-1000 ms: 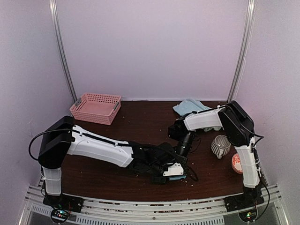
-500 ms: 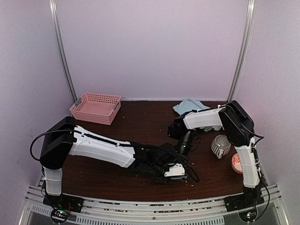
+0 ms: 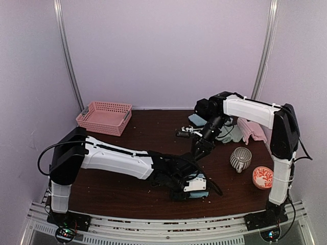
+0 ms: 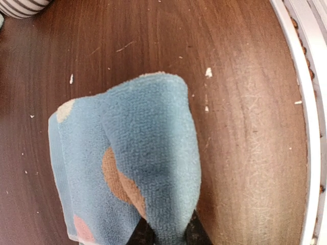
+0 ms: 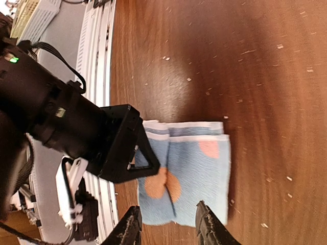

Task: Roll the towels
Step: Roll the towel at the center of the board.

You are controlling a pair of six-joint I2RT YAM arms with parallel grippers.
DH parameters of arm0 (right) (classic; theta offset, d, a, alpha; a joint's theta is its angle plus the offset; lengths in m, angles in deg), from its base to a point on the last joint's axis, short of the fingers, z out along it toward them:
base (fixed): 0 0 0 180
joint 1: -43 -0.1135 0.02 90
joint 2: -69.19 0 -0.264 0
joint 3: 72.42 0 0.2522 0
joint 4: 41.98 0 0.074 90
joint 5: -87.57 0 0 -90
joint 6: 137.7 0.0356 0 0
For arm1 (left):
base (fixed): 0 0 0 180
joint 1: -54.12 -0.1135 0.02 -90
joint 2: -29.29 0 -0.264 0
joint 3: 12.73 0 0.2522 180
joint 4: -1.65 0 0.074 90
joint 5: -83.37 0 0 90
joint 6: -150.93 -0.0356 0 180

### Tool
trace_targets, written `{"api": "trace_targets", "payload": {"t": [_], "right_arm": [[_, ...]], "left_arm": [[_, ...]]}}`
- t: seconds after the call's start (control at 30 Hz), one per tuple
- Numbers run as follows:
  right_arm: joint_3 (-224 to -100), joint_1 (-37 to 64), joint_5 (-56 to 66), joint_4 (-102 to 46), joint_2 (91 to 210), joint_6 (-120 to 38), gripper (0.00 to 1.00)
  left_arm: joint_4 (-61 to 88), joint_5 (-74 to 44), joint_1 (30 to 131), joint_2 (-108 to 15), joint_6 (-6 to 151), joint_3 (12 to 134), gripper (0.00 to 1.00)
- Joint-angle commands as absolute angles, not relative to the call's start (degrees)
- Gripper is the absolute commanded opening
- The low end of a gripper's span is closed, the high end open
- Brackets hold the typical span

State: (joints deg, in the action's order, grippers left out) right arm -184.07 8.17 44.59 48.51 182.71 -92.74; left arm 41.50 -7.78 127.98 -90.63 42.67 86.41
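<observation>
Towel (image 4: 138,153), fuzzy blue terry, folded thick; left tool (image 4: 167,236) pinching

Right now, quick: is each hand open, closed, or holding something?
Left hand: closed on a fold of the spotted blue towel.
Right hand: open, holding nothing.

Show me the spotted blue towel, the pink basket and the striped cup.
spotted blue towel (image 4: 148,127), left wrist view, folded top layer
pink basket (image 3: 100,126), top external view, front wall
striped cup (image 3: 240,159), top external view, its side
</observation>
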Motion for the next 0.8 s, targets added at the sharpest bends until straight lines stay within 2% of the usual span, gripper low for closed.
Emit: {"api": "trace_targets", "payload": {"t": [0.0, 0.2, 0.27, 0.37, 0.43, 0.53, 0.6, 0.77], "right_arm": [[-187.0, 11.2, 41.9, 49.0, 176.6, -89.2, 0.36], [-193.5, 22.7, 43.6, 37.7, 165.5, -78.6, 0.37], [-194.1, 24.2, 44.4, 36.4, 161.5, -80.3, 0.39], [-188.1, 24.2, 48.3, 33.1, 154.1, -81.9, 0.43], [-182.8, 24.1, 52.1, 30.3, 149.4, -81.8, 0.41], [-172.3, 23.3, 55.3, 20.6, 142.1, -76.9, 0.38], [-168.3, 20.8, 52.9, 16.6, 140.0, -76.3, 0.38], [-167.4, 10.0, 46.6, 29.8, 143.6, -89.6, 0.36]], "left_arm": [[48.3, -15.9, 127.9, -93.2, 46.6, 88.2, 0.06], [58.4, -26.3, 123.9, -101.8, 51.7, 98.2, 0.06], [60.2, -30.2, 122.1, -103.8, 53.7, 100.3, 0.06], [62.4, -39.0, 118.5, -107.1, 57.3, 103.2, 0.06], [62.2, -46.5, 116.4, -108.8, 59.3, 103.5, 0.06], [60.7, -54.7, 114.7, -110.5, 61.3, 103.8, 0.02], [59.3, -56.9, 114.3, -111.4, 62.1, 104.2, 0.02], [61.4, -58.3, 113.4, -115.0, 62.5, 108.4, 0.01]]}}
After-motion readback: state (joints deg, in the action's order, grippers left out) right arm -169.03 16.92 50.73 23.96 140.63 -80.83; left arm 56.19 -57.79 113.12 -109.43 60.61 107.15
